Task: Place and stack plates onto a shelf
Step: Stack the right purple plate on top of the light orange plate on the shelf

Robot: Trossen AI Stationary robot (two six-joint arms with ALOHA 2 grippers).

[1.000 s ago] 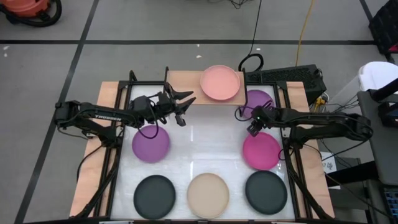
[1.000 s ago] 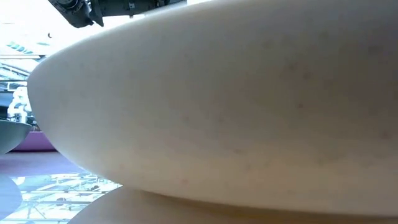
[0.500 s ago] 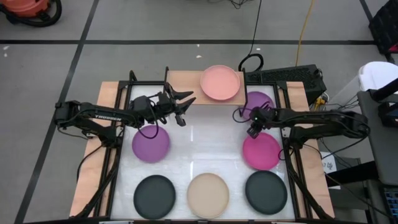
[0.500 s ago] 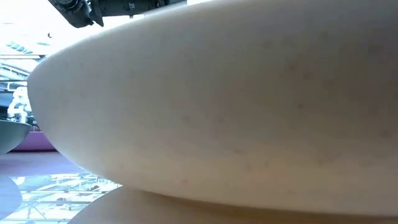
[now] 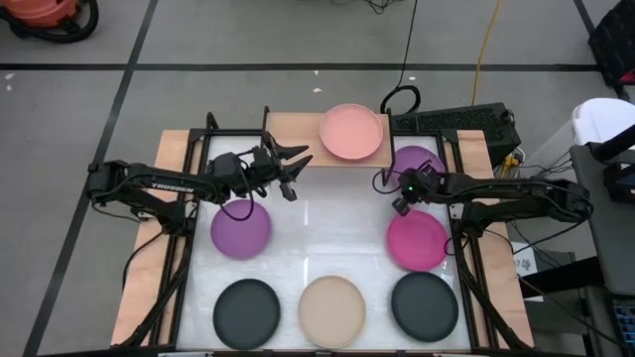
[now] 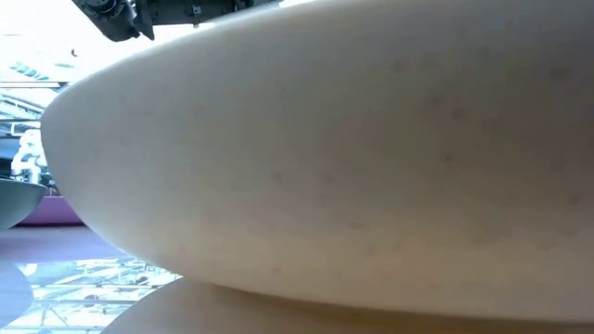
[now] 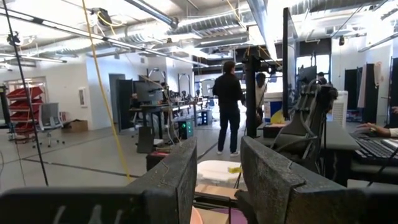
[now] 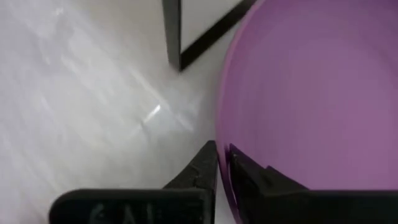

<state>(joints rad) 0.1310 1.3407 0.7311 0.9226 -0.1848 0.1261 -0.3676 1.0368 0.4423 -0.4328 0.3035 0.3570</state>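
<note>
A light pink plate [image 5: 351, 132] lies on the wood top of the shelf [image 5: 293, 134] at the far edge. Just right of the shelf, a purple plate [image 5: 417, 161] lies on the table, and my right gripper [image 5: 398, 194] is shut on its rim. My left gripper [image 5: 295, 165] hovers open by the shelf's near edge, holding nothing; in the left wrist view it [image 7: 217, 163] looks out into the room. Also on the table are another purple plate [image 5: 241, 229], a magenta one [image 5: 417, 241], two black ones [image 5: 247, 313] [image 5: 425, 304] and a beige one [image 5: 331, 310]. My right gripper pinches the purple plate's rim [image 8: 222, 138] on its near-left side, one finger inside the plate and one outside. The fingers [image 8: 202, 167] point down at it from above. The plate lies flat on the table.
A black shelf leg [image 8: 173, 34] stands close to the held rim. The beige plate [image 6: 325, 167] fills the low view. People stand in the room beyond the table [image 7: 229, 102]. A keyboard [image 5: 461, 121] lies past the far right corner.
My right gripper has closed on the purple plate's near-left rim. The plates and my left arm have stayed still.
</note>
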